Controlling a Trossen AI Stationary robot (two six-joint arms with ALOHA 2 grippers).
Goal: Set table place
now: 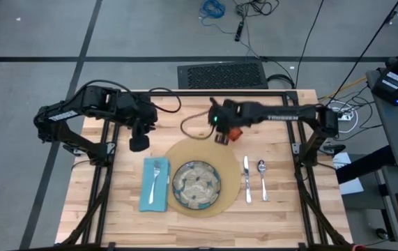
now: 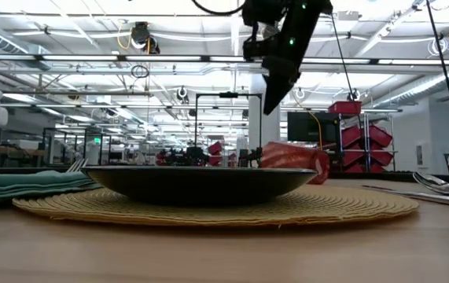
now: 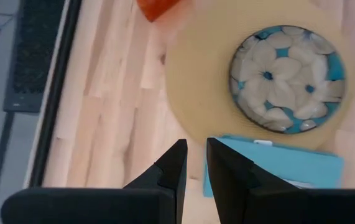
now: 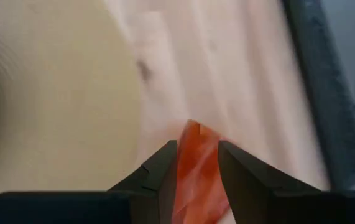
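The small orange cup (image 1: 235, 132) sits at the round tan mat's (image 1: 174, 157) far right edge. In the low view the cup (image 2: 295, 161) shows behind the plate, its base partly hidden by the plate. My right gripper (image 1: 221, 138) hangs above the cup, fingers slanting down and slightly apart. Its tips (image 2: 267, 110) stand clear above the cup. The cup shows through the finger gap in the right wrist view (image 4: 196, 174). My left gripper (image 1: 139, 144) is shut and empty over bare table left of the mat, also seen in its wrist view (image 3: 197, 152).
The greenish patterned plate (image 1: 196, 185) lies on the mat. The light-blue napkin (image 1: 150, 195) with the fork (image 1: 156, 178) lies left of it. The knife (image 1: 247, 180) and spoon (image 1: 262, 178) lie to its right. Bare planks run along the far edge and the table's near part.
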